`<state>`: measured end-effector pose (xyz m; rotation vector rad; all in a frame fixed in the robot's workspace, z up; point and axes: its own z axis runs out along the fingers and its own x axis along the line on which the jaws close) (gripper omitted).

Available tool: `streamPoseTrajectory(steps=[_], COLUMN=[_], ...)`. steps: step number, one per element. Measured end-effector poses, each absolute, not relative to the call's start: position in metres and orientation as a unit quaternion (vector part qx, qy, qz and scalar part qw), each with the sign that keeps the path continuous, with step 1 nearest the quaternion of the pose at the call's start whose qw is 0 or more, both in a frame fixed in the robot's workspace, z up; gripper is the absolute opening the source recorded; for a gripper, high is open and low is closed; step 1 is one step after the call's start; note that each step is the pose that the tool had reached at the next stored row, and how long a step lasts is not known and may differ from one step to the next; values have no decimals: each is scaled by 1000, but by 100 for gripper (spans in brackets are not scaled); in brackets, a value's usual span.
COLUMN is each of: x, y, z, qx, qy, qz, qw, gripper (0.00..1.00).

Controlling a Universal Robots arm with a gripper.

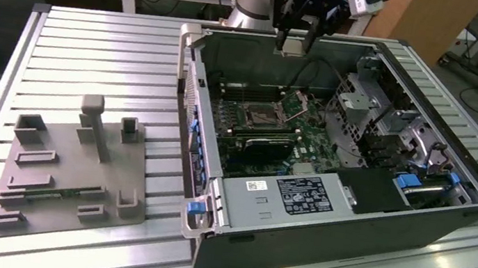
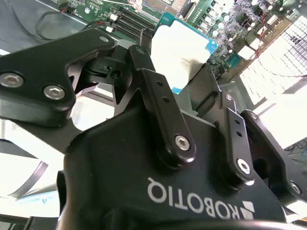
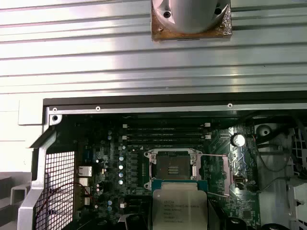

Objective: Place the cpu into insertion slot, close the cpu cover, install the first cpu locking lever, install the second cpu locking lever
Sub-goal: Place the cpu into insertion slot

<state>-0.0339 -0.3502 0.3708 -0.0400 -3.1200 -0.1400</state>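
The cpu (image 3: 180,209) is pinched in my gripper (image 1: 295,41), fingers closed on its edges and no wider than the chip itself. Its dull metal top faces the first wrist view. It hangs above the insertion slot (image 3: 172,167), well clear of it, up by the rim of the open computer case (image 1: 337,232).

The slot lies bare: its dark contact field shows inside the silver ring, with nothing seated. Just beside the slot, the cpu cover (image 1: 301,101) looks swung up out of the way, and a thin locking lever (image 3: 218,176) lies thrown open next to it.

By my reckoning none of the four steps is finished — the chip is in hand but not placed, the cover is not closed, and neither lever is latched.

Farther out from the slot, the case sits on the slatted metal surface (image 1: 91,50), with a grey fixture (image 1: 74,174) well apart.
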Motion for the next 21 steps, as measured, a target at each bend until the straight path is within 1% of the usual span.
streamPoseTrajectory(steps=[14, 21], x=[-34, -34], y=[-350, -350], z=[371, 365], qx=[-14, -73], qy=[-999, -996], qz=[-45, -45], qw=[9, 6], gripper=[54, 54])
